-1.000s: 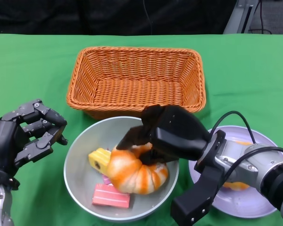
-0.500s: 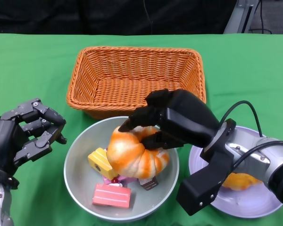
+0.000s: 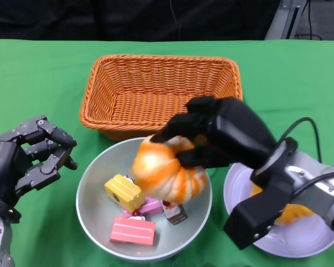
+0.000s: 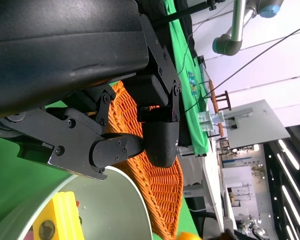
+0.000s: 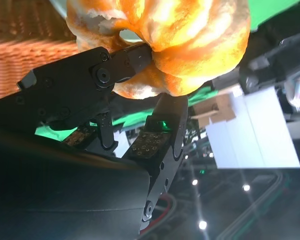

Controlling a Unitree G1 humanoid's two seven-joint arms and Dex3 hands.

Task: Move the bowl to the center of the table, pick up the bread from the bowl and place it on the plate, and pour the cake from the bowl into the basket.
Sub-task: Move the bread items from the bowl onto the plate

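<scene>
My right hand (image 3: 222, 136) grips an orange croissant-shaped bread (image 3: 167, 169) and holds it just above the grey bowl (image 3: 92, 186), towards its right rim. The right wrist view shows the bread (image 5: 165, 40) clamped between the black fingers (image 5: 160, 140). In the bowl lie a yellow cake piece (image 3: 124, 192), a pink cake slice (image 3: 132, 231) and a small dark-sided piece (image 3: 175, 212). The orange wicker basket (image 3: 161, 92) stands behind the bowl. A lilac plate (image 3: 300, 242) at the right carries another orange bread (image 3: 295, 214), partly hidden by my forearm. My left hand (image 3: 28, 161) hovers left of the bowl, fingers curled and holding nothing.
Green cloth (image 3: 39, 78) covers the table. The basket's woven wall (image 4: 155, 185) and the bowl's rim (image 4: 122, 182) show in the left wrist view. Black cables (image 3: 306, 125) loop over my right forearm.
My right hand has lifted the bread out of the bowl and carried it up and to the right. The cake pieces beneath it are now uncovered. The left hand has stayed put.
</scene>
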